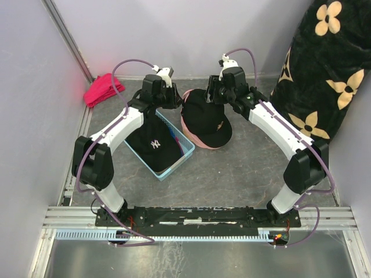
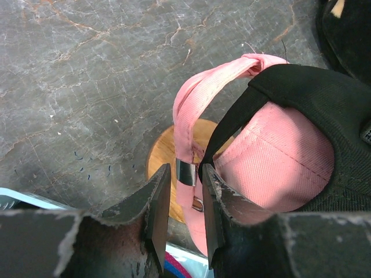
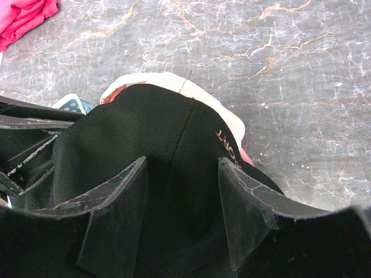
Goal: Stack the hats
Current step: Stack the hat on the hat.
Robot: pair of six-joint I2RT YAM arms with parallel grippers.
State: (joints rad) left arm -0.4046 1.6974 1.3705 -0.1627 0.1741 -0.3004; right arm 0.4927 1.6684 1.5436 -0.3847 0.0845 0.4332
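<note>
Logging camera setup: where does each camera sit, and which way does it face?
Top external: above and behind the bases, looking down on the table; both arms show.
Left wrist: on the left arm, looking past the left hand at the pink cap's strap and wooden stand.
Right wrist: on the right arm, looking past the right hand onto the black cap.
All three share the black cap over the pink cap.

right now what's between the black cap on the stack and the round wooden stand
The pink cap: the black cap covers its crown and the wooden stand shows below it. The left wrist view shows this best.
</note>
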